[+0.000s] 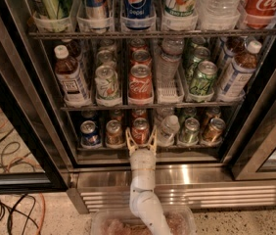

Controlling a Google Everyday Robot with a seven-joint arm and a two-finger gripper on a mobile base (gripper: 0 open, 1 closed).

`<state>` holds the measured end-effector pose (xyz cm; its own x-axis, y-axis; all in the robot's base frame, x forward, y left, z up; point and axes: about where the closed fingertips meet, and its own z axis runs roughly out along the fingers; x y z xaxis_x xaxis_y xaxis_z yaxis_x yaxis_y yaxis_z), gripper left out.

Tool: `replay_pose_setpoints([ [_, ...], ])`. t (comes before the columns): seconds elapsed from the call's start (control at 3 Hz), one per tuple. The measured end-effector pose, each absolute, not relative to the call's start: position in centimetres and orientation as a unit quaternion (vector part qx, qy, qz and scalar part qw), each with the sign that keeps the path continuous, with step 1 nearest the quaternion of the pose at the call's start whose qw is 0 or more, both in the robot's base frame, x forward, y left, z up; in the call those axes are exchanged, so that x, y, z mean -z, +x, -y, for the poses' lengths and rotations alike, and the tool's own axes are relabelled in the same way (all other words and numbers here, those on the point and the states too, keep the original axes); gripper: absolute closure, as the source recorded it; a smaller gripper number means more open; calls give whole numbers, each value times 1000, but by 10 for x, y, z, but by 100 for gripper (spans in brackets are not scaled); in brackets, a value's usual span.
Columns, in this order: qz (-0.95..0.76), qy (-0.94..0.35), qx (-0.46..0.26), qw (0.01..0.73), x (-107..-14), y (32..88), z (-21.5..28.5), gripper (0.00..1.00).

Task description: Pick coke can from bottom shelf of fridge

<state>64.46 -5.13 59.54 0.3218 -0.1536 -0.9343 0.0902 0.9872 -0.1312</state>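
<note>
Your hand (141,141) is spread open astride the coke can (140,129) on the bottom shelf (99,151), gripping nothing. Neighbouring cans (113,131) sit just beside it, in separate rows.

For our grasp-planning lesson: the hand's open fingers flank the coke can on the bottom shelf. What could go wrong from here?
1. The hand, at the front lip of the bottom shelf, reaches only the front of the coke can; closing now might let it slip.
2. Pushing deeper, its fingers could knock the gold-brown can or the clear bottle alongside.
</note>
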Motion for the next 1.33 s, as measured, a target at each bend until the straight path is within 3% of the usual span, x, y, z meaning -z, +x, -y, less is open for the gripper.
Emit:
replay_pose_setpoints([
  [0.33, -570, -26, 89, 816, -598, 648, 54, 49],
  [0.67, -570, -26, 90, 817, -598, 649, 55, 80],
  [1.0, -570, -26, 90, 817, -598, 648, 55, 100],
  [1.33, -571, -26, 87, 816, -596, 646, 53, 100],
])
